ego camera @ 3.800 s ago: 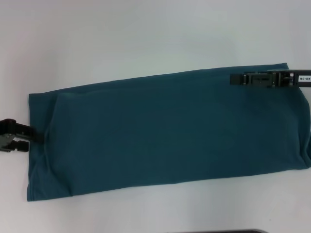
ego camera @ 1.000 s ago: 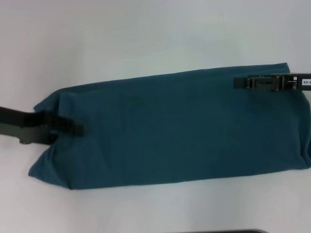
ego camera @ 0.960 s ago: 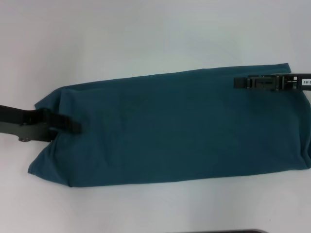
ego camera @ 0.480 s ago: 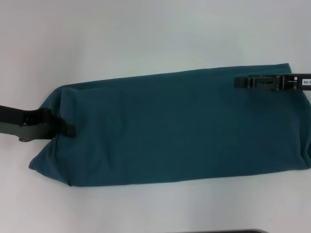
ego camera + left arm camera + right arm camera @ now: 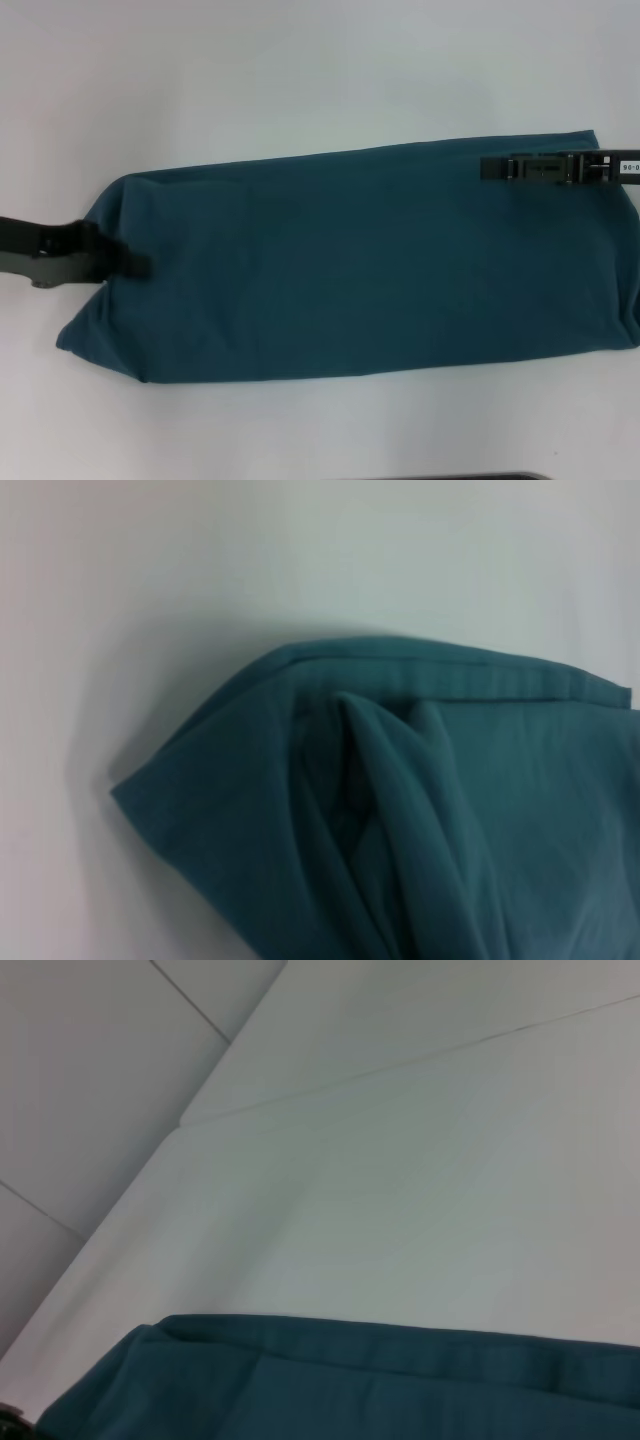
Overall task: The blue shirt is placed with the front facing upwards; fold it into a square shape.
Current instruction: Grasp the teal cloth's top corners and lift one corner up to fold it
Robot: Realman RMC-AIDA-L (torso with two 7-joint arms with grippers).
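Note:
The blue shirt (image 5: 370,270) lies on the white table as one long teal strip running left to right, plain side up, with no lettering showing. My left gripper (image 5: 138,266) is at the strip's left end, shut on the cloth. That end is bunched and drawn in toward the gripper. The left wrist view shows the blue shirt (image 5: 420,820) gathered into raised folds. My right gripper (image 5: 492,168) sits over the strip's far right part, just inside its far edge. The blue shirt (image 5: 350,1380) shows as a hem in the right wrist view, with bare table beyond it.
The white table (image 5: 300,70) stretches bare beyond the shirt and in front of it. A dark edge (image 5: 450,477) shows at the bottom of the head view. The shirt's right end reaches the head view's right border.
My left gripper came in from beside the shirt, lifted a little and moved inward to the right, and has only now shut on the shirt's left end. The right arm has barely moved.

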